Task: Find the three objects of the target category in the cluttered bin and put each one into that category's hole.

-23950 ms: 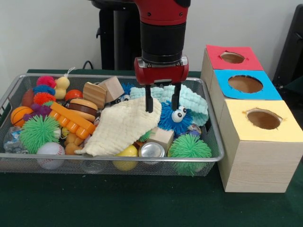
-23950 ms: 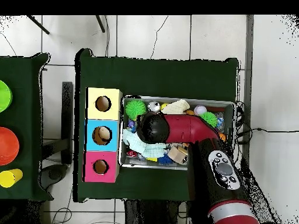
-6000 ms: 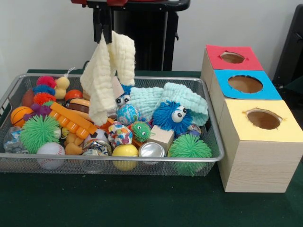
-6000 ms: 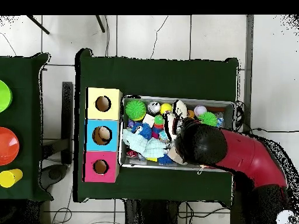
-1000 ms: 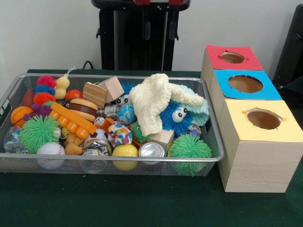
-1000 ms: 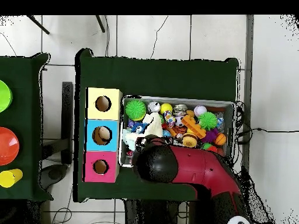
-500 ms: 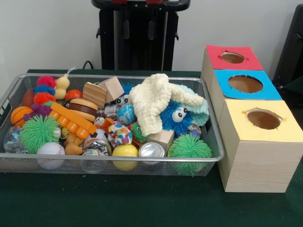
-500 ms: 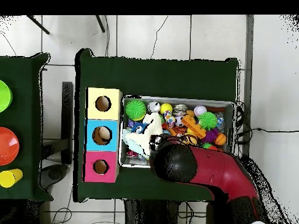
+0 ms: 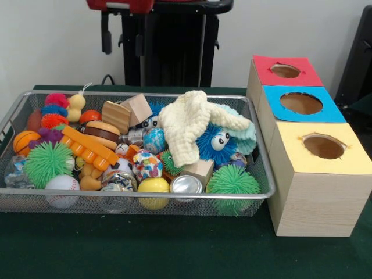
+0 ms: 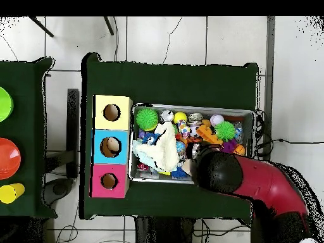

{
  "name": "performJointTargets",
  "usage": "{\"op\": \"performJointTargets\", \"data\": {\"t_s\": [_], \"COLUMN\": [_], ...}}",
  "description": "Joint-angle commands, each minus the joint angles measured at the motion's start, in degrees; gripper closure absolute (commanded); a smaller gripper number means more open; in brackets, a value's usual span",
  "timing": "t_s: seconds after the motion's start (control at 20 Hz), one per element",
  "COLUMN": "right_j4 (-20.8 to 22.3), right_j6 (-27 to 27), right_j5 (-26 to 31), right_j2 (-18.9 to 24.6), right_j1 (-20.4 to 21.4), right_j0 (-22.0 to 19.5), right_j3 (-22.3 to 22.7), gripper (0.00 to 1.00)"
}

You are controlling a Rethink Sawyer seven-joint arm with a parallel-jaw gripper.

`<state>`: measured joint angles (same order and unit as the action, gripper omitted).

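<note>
My gripper [image 9: 122, 51] hangs open and empty high above the back left-of-middle part of the wire bin [image 9: 87, 192]. Only its two dark fingers and part of its red wrist show at the top of the front view. In the overhead view the red arm [image 10: 218, 171] hides it. A cream cloth [image 9: 189, 125] lies draped over a blue fuzzy toy with eyes [image 9: 212, 144] and a light teal cloth [image 9: 239, 125] at the bin's right end. From above, the cream cloth [image 10: 166, 142] lies near the boxes. Three boxes with round holes stand beside the bin: red [image 9: 264, 64], blue [image 9: 273, 99], yellow [image 9: 296, 136].
The bin is packed with green spiky balls [image 9: 47, 163], a baseball [image 9: 62, 187], a toy burger [image 9: 102, 132], wooden blocks [image 9: 138, 107], a metal can [image 9: 186, 185] and several small balls. Another table with green, orange and yellow dishes [image 10: 6, 158] stands at the overhead view's left.
The gripper has slid left along the top of the front view and sits higher. The cream cloth, held up six seconds ago, lies where it was dropped.
</note>
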<state>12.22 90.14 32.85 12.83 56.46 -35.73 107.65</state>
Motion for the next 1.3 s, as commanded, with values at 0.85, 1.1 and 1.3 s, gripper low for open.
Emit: {"op": "performJointTargets", "data": {"t_s": [0.85, 1.1, 1.3], "right_j4": [8.26, 8.88, 9.41], "right_j6": [-8.21, -10.02, -12.53], "right_j5": [5.27, 7.35, 8.23], "right_j2": [6.41, 7.01, 8.12], "right_j1": [-7.66, -9.71, -11.56], "right_j0": [-3.59, -4.39, -5.55], "right_j3": [-9.72, -13.52, -16.03], "gripper": [0.0, 0.0, 0.0]}}
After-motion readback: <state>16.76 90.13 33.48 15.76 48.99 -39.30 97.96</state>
